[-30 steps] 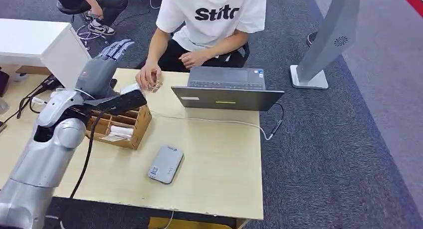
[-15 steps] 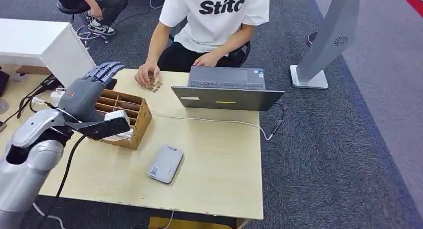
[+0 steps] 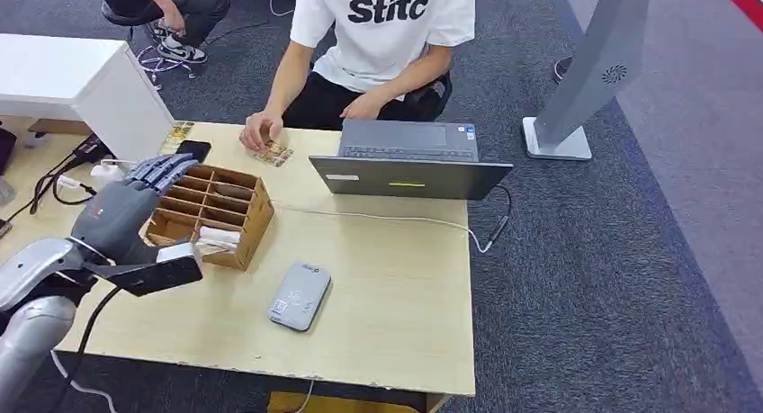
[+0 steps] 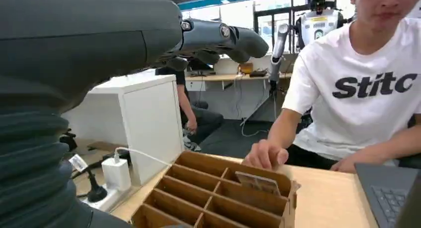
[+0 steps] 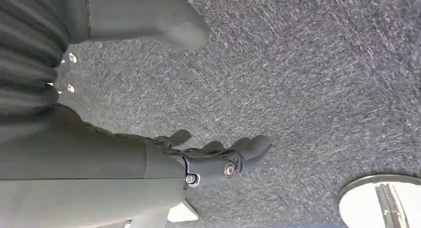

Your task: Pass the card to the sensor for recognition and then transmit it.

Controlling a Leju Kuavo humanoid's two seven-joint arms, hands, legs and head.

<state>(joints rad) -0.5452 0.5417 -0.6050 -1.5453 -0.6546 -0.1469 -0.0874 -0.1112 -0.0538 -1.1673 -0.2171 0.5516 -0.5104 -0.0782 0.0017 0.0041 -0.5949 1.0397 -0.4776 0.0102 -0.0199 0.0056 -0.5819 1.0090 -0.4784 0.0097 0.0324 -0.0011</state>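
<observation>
On the table there is one cardboard organizer box with many compartments, one grey card sensor, one open laptop and one black phone. One white cable runs across the table from the box side toward the laptop. One small pile of cards lies under the fingers of one seated person in a white shirt; how many cards are in it cannot be told. A second person sits further back. Two robot hands are seen: the left hand and the right hand. One white cabinet stands on the table, and one grey stand is on the carpet.
</observation>
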